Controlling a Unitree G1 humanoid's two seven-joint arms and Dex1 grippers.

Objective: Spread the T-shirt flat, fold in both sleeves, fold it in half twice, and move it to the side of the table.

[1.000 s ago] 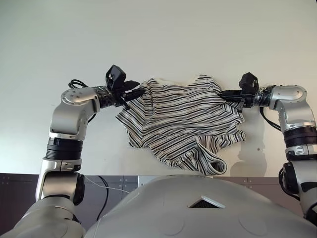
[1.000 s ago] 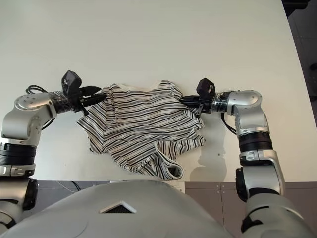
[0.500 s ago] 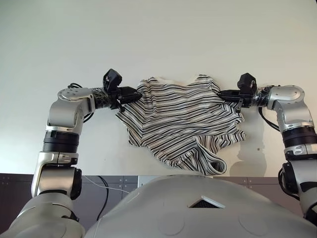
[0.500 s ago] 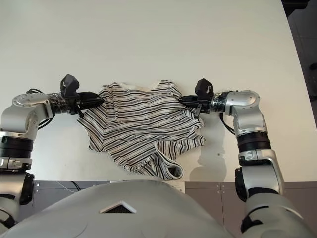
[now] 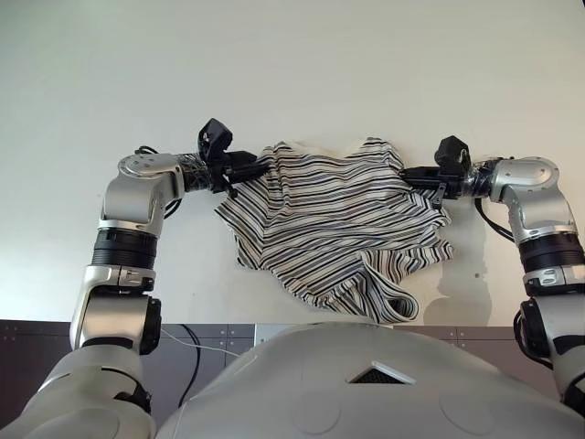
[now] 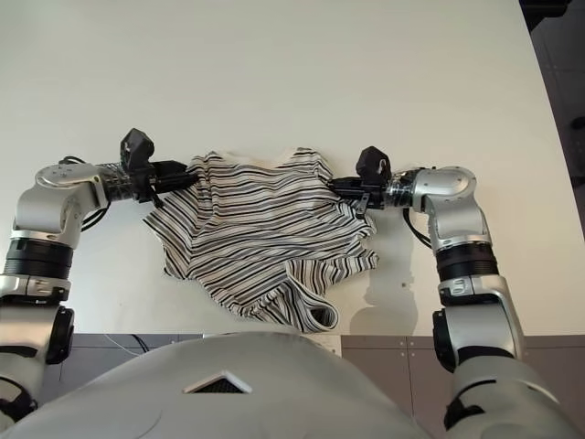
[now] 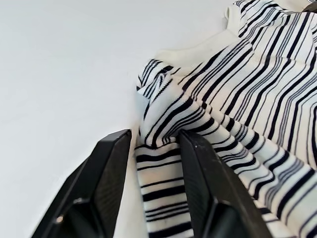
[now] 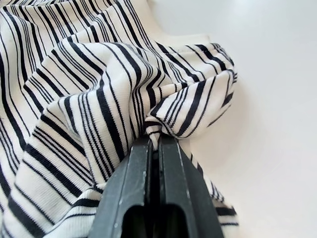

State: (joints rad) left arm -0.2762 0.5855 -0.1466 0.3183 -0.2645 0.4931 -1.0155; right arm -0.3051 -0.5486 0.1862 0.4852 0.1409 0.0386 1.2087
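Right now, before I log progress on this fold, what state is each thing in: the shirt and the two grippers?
T-shirt: crumpled and bunched on the table, not spread flat, no sleeve folded in.
Left gripper: open, fingers either side of a bunch of cloth at the shirt's left edge.
Right gripper: shut, pinching a fold of cloth at the shirt's right edge.

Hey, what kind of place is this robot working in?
Probably a robot lab or test workspace: a large white table, a crumpled striped T-shirt on it, and loose cables below its near edge.
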